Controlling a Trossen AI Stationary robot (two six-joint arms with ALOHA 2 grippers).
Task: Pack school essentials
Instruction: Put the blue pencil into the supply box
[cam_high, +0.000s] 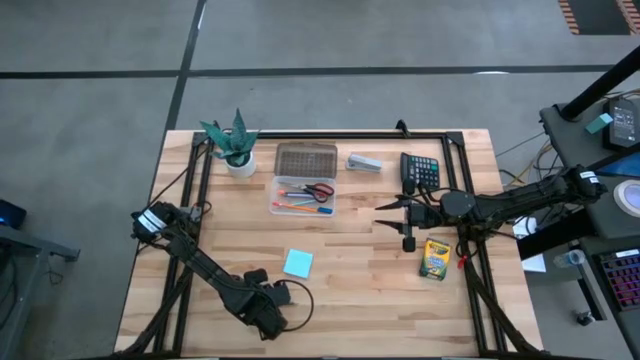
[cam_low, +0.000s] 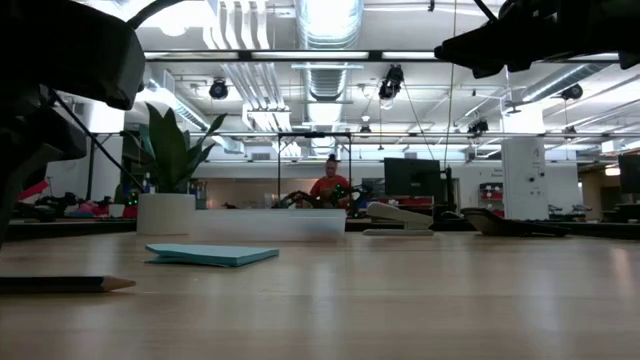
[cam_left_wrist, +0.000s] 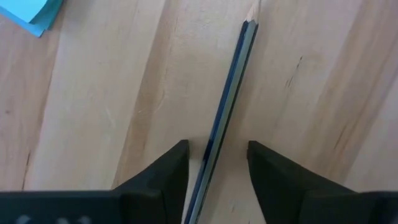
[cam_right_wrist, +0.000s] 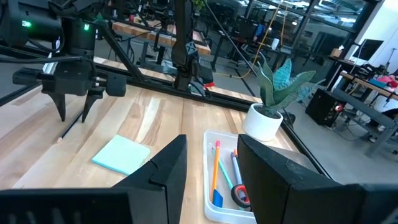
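My left gripper (cam_left_wrist: 217, 149) is open near the table's near edge, pointing down. Its fingers stand on either side of a dark blue-grey pencil (cam_left_wrist: 229, 99) that lies flat on the wood, and they do not touch it. The light-blue notepad (cam_high: 298, 262) lies flat just beyond. A clear tray (cam_high: 303, 196) holds the red-handled scissors (cam_high: 320, 191) and several pens. The yellow-green crayon box (cam_high: 434, 258) lies near the right side. My right gripper (cam_high: 383, 214) is open and hovers level between the tray and the crayon box, pointing toward the table's left.
A potted plant (cam_high: 237, 148), a brown case (cam_high: 305, 158), the grey stapler (cam_high: 365, 162) and the black calculator (cam_high: 420, 170) line the far side. A black frame rail runs along the far edge and both sides. Bare wood shows between the notepad and the crayon box.
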